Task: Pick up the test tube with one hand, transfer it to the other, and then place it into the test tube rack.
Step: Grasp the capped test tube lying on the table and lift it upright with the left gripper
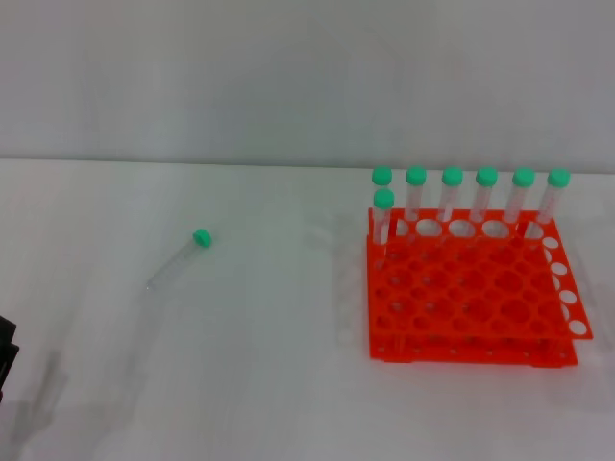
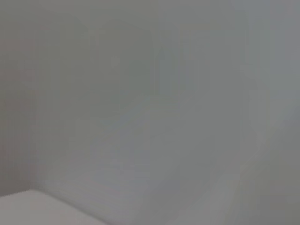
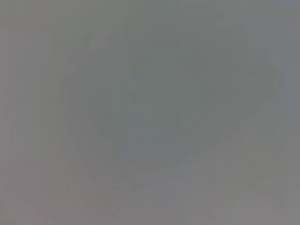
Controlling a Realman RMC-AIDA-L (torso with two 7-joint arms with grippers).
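Note:
A test tube [image 1: 179, 257] with a green cap [image 1: 201, 237] lies on its side on the white table, left of centre, cap pointing toward the far right. The orange-red test tube rack [image 1: 471, 293] stands at the right. It holds several upright green-capped tubes [image 1: 452, 197] along its back row and one in the row in front at the left end [image 1: 382, 216]. A black part of my left gripper [image 1: 6, 357] shows at the left edge, well short of the lying tube. My right gripper is out of view. Both wrist views show only plain grey, but for a pale corner at the bottom left of the left one.
The white table [image 1: 269, 384] stretches between the lying tube and the rack. A grey wall [image 1: 288, 77] runs behind the table's far edge. Most of the rack's holes hold nothing.

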